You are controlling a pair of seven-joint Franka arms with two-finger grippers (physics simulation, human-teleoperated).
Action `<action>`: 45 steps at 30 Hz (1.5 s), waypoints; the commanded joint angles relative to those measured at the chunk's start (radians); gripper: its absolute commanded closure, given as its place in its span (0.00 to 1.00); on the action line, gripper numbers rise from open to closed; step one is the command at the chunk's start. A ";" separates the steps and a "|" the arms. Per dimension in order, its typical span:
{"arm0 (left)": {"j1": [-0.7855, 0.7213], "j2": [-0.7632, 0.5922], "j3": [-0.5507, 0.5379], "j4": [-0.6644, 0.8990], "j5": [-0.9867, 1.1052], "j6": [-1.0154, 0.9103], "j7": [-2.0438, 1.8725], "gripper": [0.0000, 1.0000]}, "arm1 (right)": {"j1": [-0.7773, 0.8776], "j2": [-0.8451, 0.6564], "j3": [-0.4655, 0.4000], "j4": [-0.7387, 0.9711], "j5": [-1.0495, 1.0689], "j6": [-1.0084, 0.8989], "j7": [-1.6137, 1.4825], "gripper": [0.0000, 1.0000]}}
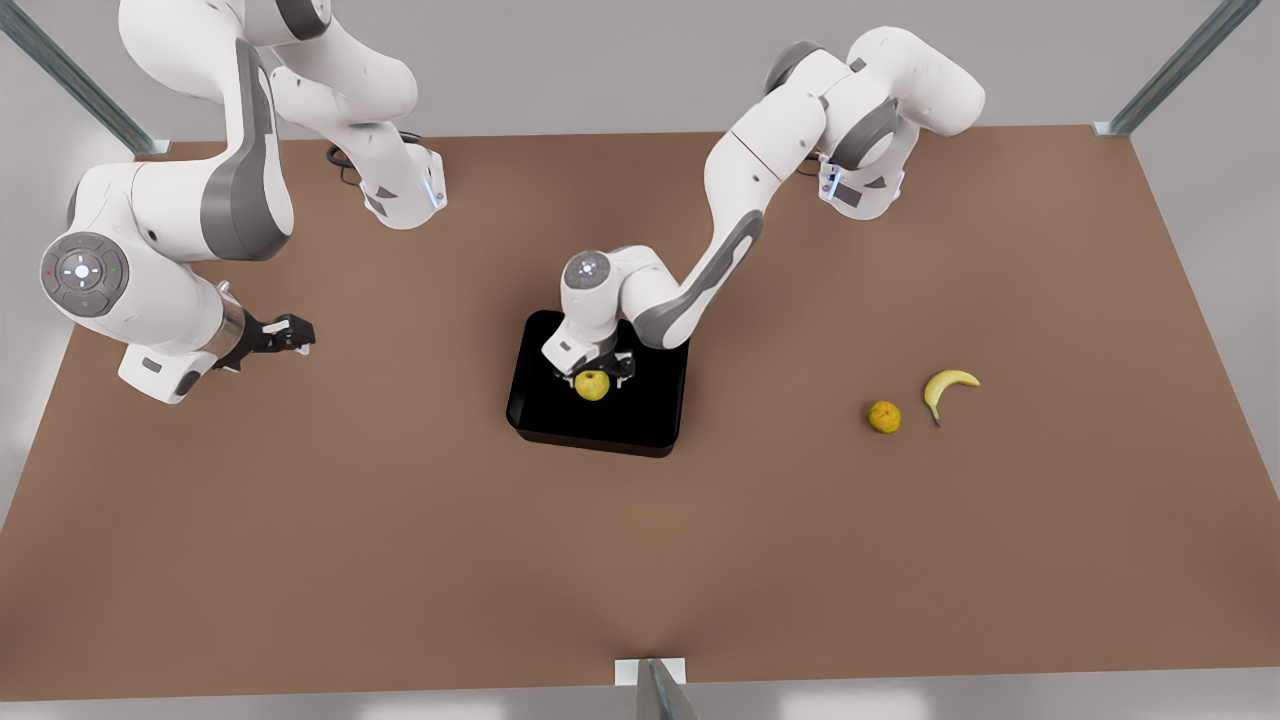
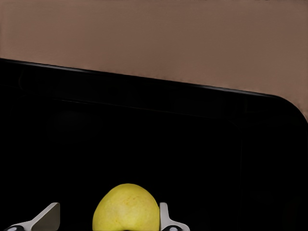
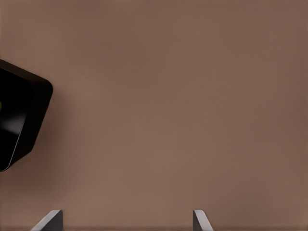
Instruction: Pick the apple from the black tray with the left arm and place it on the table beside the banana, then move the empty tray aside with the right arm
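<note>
Two white arms are working over one brown table (image 1: 400,560), and I am counting three pieces of fruit and one tray. The single tray (image 1: 650,420) is sitting near the middle of the table; it is black, glossy and rectangular with rounded corners and a low raised rim. It is holding just one thing, the apple (image 1: 592,384), a smooth, round, yellow-green fruit lying near the middle of the tray's floor.

The left gripper (image 1: 594,372) is reaching down into the tray right at the apple. In the left wrist view the apple (image 2: 126,208) is sitting between the two pale fingers (image 2: 163,217): one finger is lying against its side while the other is standing clear of it, so the jaws are spread wider than the fruit and not clamping it.

The other two fruits are lying out on the bare table toward the front view's right, well apart from the tray: one curved yellow banana (image 1: 945,388) with a dark stem, and one small, dimpled orange (image 1: 884,416) just beside it.

The right gripper (image 1: 290,334) is waiting above the table at the front view's left, well apart from the tray. In the right wrist view its fingertips (image 3: 50,220) are standing wide apart with nothing between them, and one rounded corner of the tray (image 3: 24,115) is showing.
</note>
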 commanded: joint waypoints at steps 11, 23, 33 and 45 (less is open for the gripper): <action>-0.031 0.026 0.005 0.007 0.019 0.034 -0.115 0.00 | 0.000 0.000 0.000 0.000 0.001 -0.001 -0.001 0.00; -0.045 0.073 0.005 -0.013 0.046 0.049 -0.120 0.00 | -0.001 0.000 0.000 0.001 0.001 -0.001 -0.001 0.00; -0.025 0.024 0.005 0.010 0.039 -0.029 -0.103 0.26 | -0.001 0.000 0.000 0.001 0.001 -0.001 -0.001 0.00; 0.458 -0.255 -0.001 0.085 -0.234 -0.572 0.588 0.34 | 0.437 0.034 0.143 0.136 0.082 -0.007 0.346 0.00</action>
